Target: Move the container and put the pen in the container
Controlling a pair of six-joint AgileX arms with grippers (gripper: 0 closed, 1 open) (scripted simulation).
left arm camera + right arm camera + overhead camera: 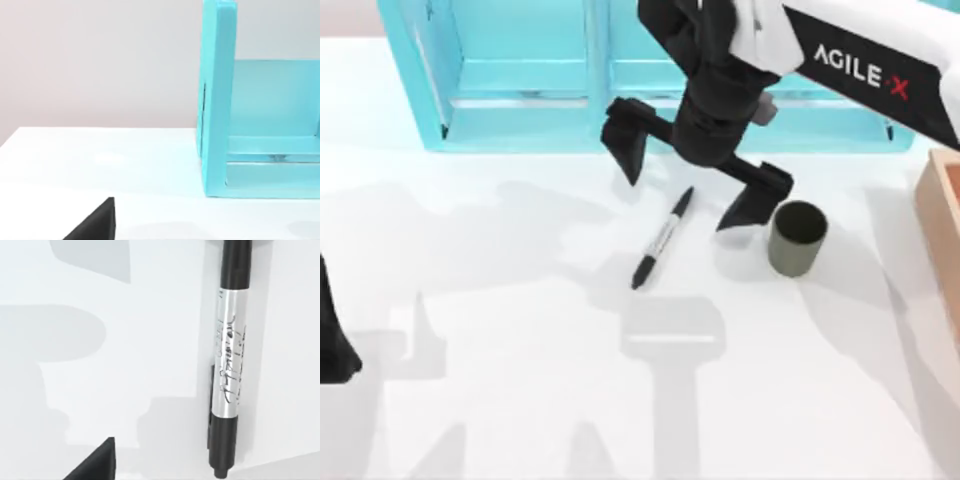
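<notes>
the right gripper [692,186] hangs with fingers spread wide above the slim black-and-grey marker pen [661,239], which lies flat. it looks light, stiff and slick, so the printed middle barrel seems the best hold. the small olive-grey cylindrical cup [796,238] stands upright nearby.

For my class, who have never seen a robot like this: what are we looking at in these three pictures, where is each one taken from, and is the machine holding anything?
This is a simulated table with two AgileX robot arms. One picture looks down from above; the other two come from cameras on each arm's wrist. In the overhead picture the right gripper hangs open above the table, holding nothing. Below it lies the pen, flat on the table; the right wrist camera shows it close up. Beside it, toward the right, stands the container, upright and apart from the pen. The left gripper is parked at the left edge. A turquoise shelf unit stands at the back, and a wooden box sits at the right edge.
</notes>
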